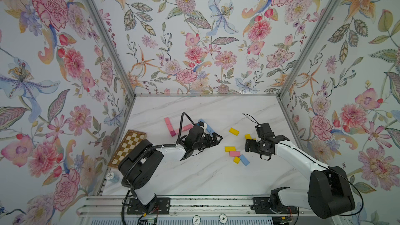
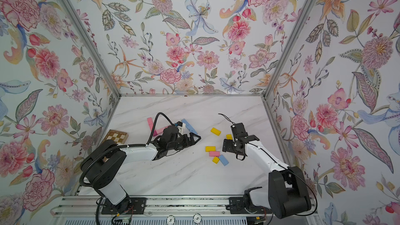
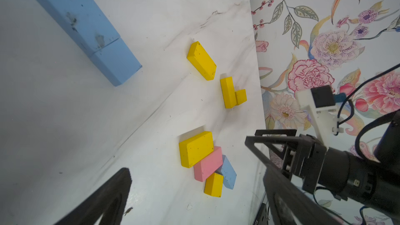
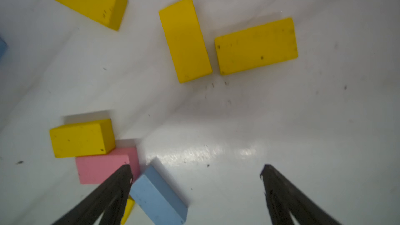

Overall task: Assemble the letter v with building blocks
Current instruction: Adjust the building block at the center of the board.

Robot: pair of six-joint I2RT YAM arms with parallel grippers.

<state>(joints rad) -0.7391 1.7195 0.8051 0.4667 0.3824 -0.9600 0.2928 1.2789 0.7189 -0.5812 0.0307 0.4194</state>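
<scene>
Checkered board (image 1: 127,146), far left, half under left arm (image 1: 168,150). Pink blocks (image 1: 169,126) and blue row (image 1: 208,127) partly behind left gripper (image 1: 216,139), fingers wide, empty. Loose blocks (image 1: 236,154) right of centre (one yellow partly covered). Right gripper (image 4: 195,168) spread wide, empty.

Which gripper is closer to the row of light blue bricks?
Left. The left gripper sits right beside the near end of the row of light blue bricks; the right gripper is farther off, by the pair of yellow bricks.
</scene>
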